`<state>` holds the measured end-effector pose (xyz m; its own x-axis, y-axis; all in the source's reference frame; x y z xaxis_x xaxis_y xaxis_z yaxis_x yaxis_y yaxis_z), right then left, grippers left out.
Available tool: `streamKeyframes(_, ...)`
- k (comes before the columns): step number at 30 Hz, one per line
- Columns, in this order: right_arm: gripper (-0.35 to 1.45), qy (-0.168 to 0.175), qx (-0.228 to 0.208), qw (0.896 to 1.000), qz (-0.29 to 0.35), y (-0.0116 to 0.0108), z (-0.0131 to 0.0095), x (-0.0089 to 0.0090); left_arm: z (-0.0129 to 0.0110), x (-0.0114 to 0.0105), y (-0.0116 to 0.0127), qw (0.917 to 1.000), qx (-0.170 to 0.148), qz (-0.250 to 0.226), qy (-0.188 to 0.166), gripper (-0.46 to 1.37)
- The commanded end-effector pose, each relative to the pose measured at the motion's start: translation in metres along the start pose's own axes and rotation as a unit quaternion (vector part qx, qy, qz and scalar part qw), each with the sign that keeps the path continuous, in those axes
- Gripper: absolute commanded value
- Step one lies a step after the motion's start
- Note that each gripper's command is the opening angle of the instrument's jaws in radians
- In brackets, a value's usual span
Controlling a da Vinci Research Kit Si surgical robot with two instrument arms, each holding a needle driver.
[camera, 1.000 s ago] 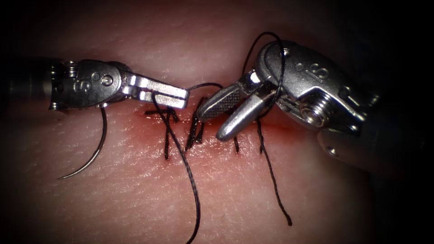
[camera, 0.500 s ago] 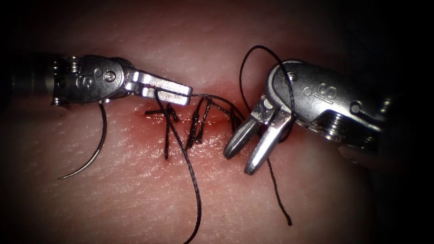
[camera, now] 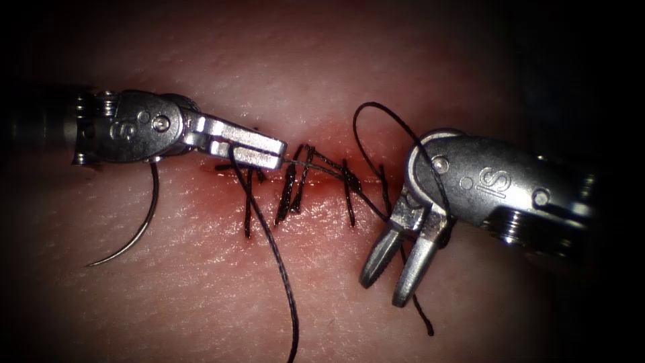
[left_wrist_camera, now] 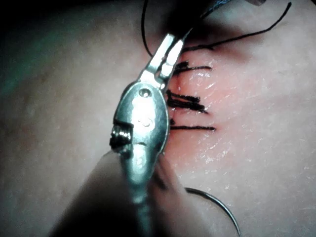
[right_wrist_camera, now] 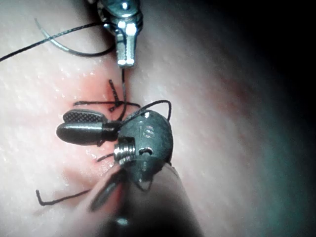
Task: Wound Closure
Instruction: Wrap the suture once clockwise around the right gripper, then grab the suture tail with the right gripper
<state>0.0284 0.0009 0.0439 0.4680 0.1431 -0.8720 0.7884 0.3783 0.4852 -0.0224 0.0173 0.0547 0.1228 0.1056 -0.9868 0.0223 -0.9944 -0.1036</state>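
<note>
Two grippers: left (camera: 272, 153) clenched on thread (camera: 282, 269), right (camera: 390, 275) released; needle (camera: 131, 238) lies free, top hidden

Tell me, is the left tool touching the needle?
Apart. In the endoscope view the left tool is shut on the thread, while the needle lies free on the tissue below its wrist.

Your left tool (camera: 259, 148) and right tool (camera: 390, 269): polished steel clevises stamped "S" (pivot screws visible), cross-hatched jaw faces.

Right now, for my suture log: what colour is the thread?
Black; the thread shows best in the endoscope view against the pale tissue.
</note>
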Motion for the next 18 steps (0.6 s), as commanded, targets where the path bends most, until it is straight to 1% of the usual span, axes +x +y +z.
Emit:
streamKeyframes(1,0.36,-0.012,0.007,1.0,0.005,-0.0001,0.0,-0.0001,0.0001,-0.0002,0.0001,1.0,0.0,0.001,0.0,-0.35)
streamKeyframes(4,0.46,-0.035,0.02,0.999,0.009,-0.0003,0.0002,-0.0005,0.0003,-0.0003,0.0003,1.0,0.0,0.002,-0.001,-0.35)
streamKeyframes(5,0.48,-0.039,0.019,0.999,0.01,-0.0004,0.0002,-0.0006,0.0003,-0.0003,0.0004,1.0,0.0,0.002,-0.001,-0.35)
streamKeyframes(6,0.56,-0.048,0.018,0.999,0.011,-0.0004,0.0004,-0.0007,0.0003,-0.0003,0.0004,1.0,0.0,0.002,-0.001,-0.35)
streamKeyframes(7,0.58,-0.052,0.018,0.998,0.011,-0.0003,0.0004,-0.0008,0.0003,-0.0003,0.0004,1.0,0.0,0.002,-0.001,-0.35)
streamKeyframes(8,0.64,-0.061,0.017,0.998,0.012,-0.0003,0.0006,-0.0009,0.0003,-0.0003,0.0004,1.0,0.0,0.002,-0.001,-0.35)
streamKeyframes(11,0.73,-0.082,0.015,0.996,0.013,-0.0003,0.0009,-0.0012,0.0004,-0.0003,0.0004,1.0,0.001,0.002,0.0,-0.35)
streamKeyframes(16,0.89,-0.101,0.014,0.995,0.013,-0.0005,0.0015,-0.0017,0.0002,-0.0003,0.0005,1.0,0.001,0.005,0.0,-0.35)
streamKeyframes(18,0.92,-0.108,0.013,0.994,0.016,-0.0007,0.0016,-0.0019,0.0002,-0.0003,0.0006,1.0,0.001,0.006,0.0,-0.35)
